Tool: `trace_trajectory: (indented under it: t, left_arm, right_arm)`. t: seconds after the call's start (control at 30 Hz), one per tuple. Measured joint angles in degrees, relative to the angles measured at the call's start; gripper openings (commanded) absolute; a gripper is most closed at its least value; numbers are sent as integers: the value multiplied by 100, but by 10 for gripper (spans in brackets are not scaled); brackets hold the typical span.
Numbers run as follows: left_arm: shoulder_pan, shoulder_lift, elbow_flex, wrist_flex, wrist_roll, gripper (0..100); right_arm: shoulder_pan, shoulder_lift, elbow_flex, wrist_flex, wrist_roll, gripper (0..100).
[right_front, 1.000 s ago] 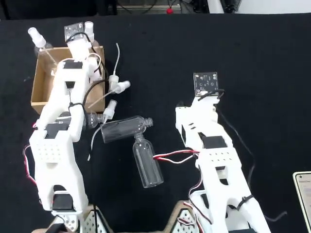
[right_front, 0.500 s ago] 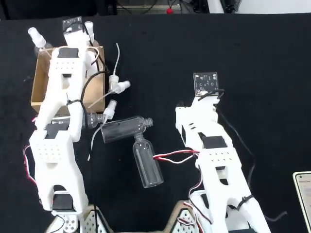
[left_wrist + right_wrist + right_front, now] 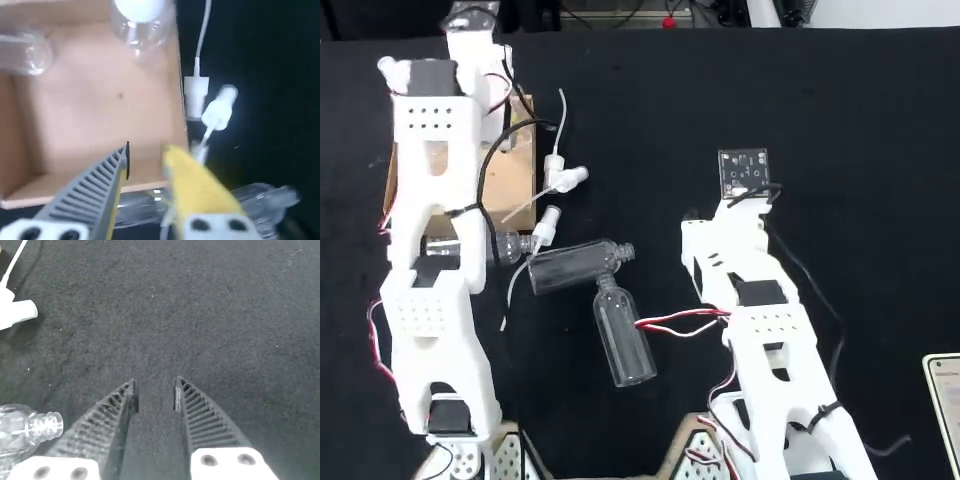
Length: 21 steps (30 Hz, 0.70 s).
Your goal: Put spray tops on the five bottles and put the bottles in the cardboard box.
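The cardboard box (image 3: 512, 190) lies at the far left, mostly under my left arm. In the left wrist view the box (image 3: 90, 115) holds two clear bottles at its far side, one capped white (image 3: 142, 15) and one (image 3: 25, 47) beside it. My left gripper (image 3: 145, 157) hangs open above the box's near wall, holding nothing. Three loose spray tops (image 3: 563, 177) (image 3: 547, 224) lie just right of the box. Two uncapped bottles (image 3: 575, 266) (image 3: 625, 338) lie mid-table. My right gripper (image 3: 155, 389) stands open over bare cloth, with a bottle neck (image 3: 46, 426) off to its side.
Black cloth covers the table (image 3: 840, 120). Another clear bottle (image 3: 508, 245) lies partly under my left arm by the box's near wall. A white card (image 3: 945, 385) sits at the right edge. The right half of the cloth is free room.
My left arm has risen, its gripper still over the box. The right arm, bottles and spray tops have not moved.
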Motion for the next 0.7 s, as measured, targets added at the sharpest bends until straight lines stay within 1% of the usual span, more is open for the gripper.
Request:
trace_trajectory:
  t: [0.13, 0.23, 0.33, 0.43, 0.57, 0.67, 0.7]
  left_arm:
    - [-343, 9, 185, 114, -1046, 245]
    - [-413, 9, 554, 132, -1758, 245]
    - [-378, -70, 949, 132, -2136, 245]
    - [-387, -492, 1486, 132, -2479, 245]
    - [-141, -1284, 2409, 132, -3015, 245]
    - [-26, -1503, 3007, 132, -3446, 245]
    - [0, -1503, 3156, 97, -3490, 245]
  right_arm:
    - [0, 0, 0, 0, 0, 115]
    - [0, 0, 0, 0, 0, 115]
    - [0, 0, 0, 0, 0, 115]
    - [0, 0, 0, 0, 0, 115]
    - [0, 0, 0, 0, 0, 115]
    - [0, 0, 0, 0, 0, 115]
    - [0, 0, 0, 0, 0, 114]
